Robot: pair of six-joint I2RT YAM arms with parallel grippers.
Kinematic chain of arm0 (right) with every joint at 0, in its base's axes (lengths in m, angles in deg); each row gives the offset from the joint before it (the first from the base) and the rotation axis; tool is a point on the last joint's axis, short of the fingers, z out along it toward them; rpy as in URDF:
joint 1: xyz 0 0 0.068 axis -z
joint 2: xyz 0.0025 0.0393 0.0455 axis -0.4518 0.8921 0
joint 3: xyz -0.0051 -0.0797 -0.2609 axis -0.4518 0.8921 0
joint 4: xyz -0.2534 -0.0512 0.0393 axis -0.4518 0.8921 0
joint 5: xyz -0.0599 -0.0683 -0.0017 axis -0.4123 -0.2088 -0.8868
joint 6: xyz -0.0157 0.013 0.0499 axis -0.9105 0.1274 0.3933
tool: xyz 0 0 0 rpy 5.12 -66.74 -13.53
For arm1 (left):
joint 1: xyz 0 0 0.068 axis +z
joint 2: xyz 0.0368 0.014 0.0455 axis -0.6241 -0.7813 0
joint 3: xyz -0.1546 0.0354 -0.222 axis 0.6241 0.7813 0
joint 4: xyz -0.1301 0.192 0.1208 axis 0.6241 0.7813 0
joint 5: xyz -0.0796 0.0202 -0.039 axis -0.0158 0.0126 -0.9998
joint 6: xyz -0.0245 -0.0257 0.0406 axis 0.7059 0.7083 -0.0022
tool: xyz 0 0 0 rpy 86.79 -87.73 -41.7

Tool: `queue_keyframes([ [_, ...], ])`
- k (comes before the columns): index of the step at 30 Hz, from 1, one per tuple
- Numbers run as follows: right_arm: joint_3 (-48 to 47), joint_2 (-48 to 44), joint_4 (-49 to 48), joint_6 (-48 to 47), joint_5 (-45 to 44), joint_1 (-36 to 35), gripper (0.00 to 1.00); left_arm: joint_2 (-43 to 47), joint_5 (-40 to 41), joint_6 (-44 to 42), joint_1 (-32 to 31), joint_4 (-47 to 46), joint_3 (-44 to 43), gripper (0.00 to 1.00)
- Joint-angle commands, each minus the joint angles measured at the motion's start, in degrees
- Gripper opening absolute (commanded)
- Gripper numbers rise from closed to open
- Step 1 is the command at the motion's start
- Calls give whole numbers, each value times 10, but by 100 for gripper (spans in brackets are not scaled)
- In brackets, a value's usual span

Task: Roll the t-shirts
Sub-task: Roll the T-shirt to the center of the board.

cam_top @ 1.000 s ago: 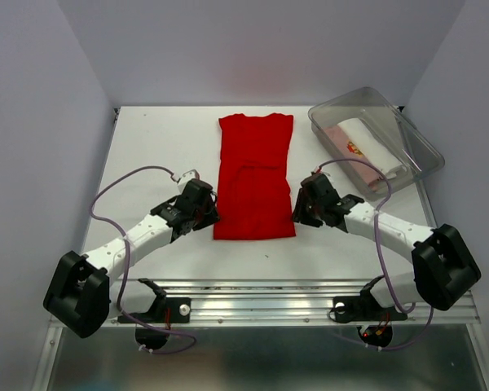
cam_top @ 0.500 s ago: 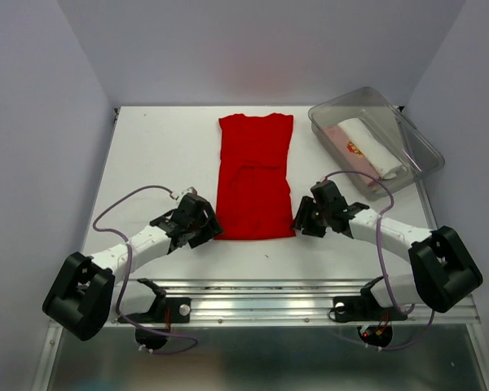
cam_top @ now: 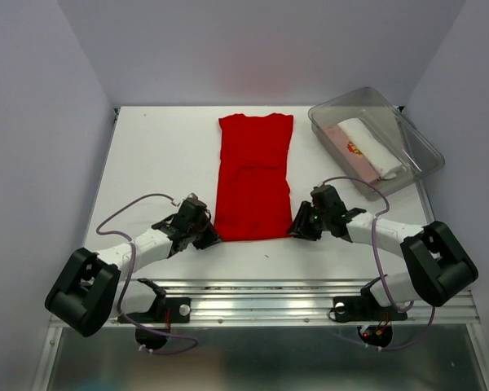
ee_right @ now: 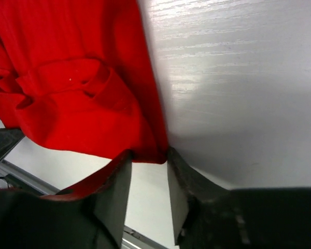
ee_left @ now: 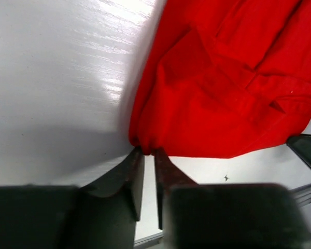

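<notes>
White worktop [cam_top: 147, 163], pale walls all round. Red t-shirt [cam_top: 253, 179] lies flat mid-worktop as a long folded strip, collar far, hem near; it has not shifted. Clear bin [cam_top: 428, 155] at far right holds the white roll [cam_top: 371, 140] and pink roll [cam_top: 342, 140], untouched.

Change: both arms have slid from the strip's flanks back to its near hem corners. Left fingers [ee_left: 133, 176] have come nearly together, with the near-left corner puckered between their tips; this looks like a pinch. Right fingers [ee_right: 179, 181] stand part open astride the near-right corner, not yet nipped.

Judgement: hem grasp half made. Once both corners are held, rolling toward the collar can begin. Risk: an uneven hold skews the roll.
</notes>
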Motion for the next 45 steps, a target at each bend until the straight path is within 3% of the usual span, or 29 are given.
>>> queue_keyframes([
  [1, 20, 20, -24, 4, 3, 3, 37, 4, 7, 4, 0, 7, 4, 19],
  [2, 19, 24, -27, 2, 3, 3, 30, 5, 10, 5, 1, 9, 3, 10],
  [4, 16, 36, -27, -5, 3, 3, 17, 8, 16, 4, 1, 21, -2, 0],
  [7, 17, 46, -22, -8, 3, 3, 1, -4, 19, -3, 3, 50, -23, 0],
  [36, 72, -58, 15, -2, 36, 3, 1, 57, 20, 17, 3, 110, -14, 0],
  [45, 46, -89, 78, -14, 14, 3, 1, 50, 40, 11, 4, 183, -79, 0],
])
